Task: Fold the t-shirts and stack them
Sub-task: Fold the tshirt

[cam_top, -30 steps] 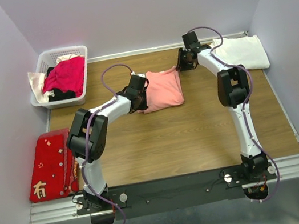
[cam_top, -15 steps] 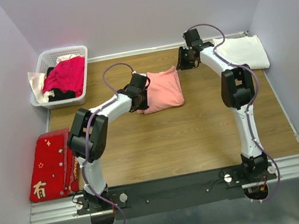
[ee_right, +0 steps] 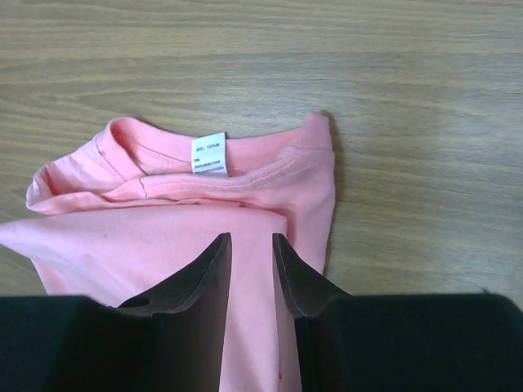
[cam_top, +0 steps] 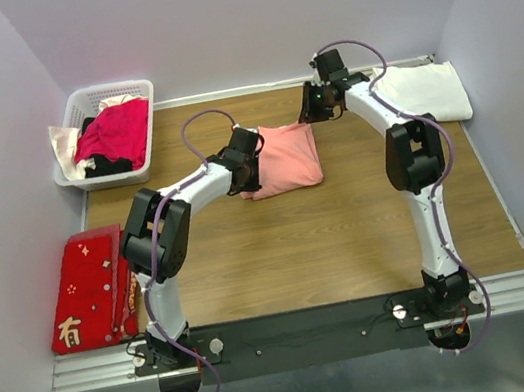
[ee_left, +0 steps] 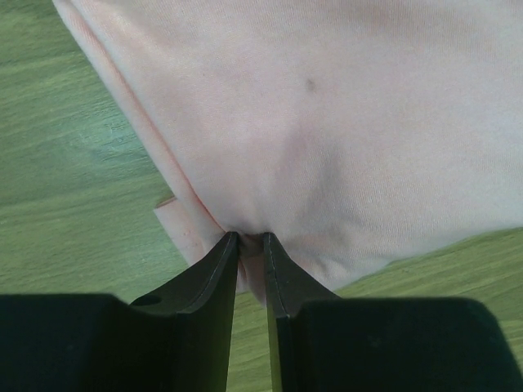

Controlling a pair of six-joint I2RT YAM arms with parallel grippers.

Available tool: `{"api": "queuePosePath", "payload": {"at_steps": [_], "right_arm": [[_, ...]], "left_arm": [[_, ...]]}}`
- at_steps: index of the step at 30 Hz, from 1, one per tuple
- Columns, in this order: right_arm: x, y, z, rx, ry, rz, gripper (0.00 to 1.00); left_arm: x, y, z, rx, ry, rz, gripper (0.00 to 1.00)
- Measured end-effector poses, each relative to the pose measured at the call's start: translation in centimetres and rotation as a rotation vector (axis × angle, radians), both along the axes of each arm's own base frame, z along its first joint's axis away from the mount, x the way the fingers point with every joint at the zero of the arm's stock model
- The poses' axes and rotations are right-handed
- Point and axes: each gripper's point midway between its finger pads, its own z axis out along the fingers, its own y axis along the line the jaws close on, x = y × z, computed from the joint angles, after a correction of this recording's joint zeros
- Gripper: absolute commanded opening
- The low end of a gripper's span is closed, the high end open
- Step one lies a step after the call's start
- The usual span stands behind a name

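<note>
One pink t-shirt [cam_top: 286,156]: left gripper [ee_left: 250,237] pinches its edge, right gripper [ee_right: 250,238] hovers above, ajar.

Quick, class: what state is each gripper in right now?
Left gripper: shut on the pink t-shirt at its edge.
Right gripper: slightly open, holding nothing.

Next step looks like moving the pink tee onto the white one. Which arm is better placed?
Left, probably: the left gripper pinches the pink tee at its edge, while the right gripper sits over the collar, jaws apart, apparently gripping nothing. The white tee lies nearer the right arm, though.
</note>
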Motion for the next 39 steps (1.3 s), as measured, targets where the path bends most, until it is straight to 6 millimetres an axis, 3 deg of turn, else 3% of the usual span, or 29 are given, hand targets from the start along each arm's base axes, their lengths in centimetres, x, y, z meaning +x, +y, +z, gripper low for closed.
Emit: {"api": "queuePosePath", "payload": {"at_steps": [19, 20, 24, 35, 39], "right_arm": [[-0.8, 0.5, -4.7, -0.017, 0.085, 0.013, 0.31], [-0.9, 0.5, -4.8, -0.017, 0.086, 0.014, 0.28], [-1.0, 0.7, -4.8, -0.01, 0.089, 0.02, 0.01], [-1.2, 0.6, -4.8, -0.022, 0.084, 0.016, 0.01], [-1.4, 0.1, -3.2, -0.047, 0.062, -0.004, 0.01]], "left_arm": [[0.2, -0.1, 0.0, 0.011, 0.007, -0.01, 0.28], [0.2, -0.1, 0.0, 0.012, 0.007, -0.011, 0.28], [0.2, -0.1, 0.0, 0.012, 0.007, -0.011, 0.28], [0.2, -0.1, 0.0, 0.012, 0.008, -0.01, 0.28], [0.2, -0.1, -0.1, 0.012, 0.009, -0.01, 0.28]]}}
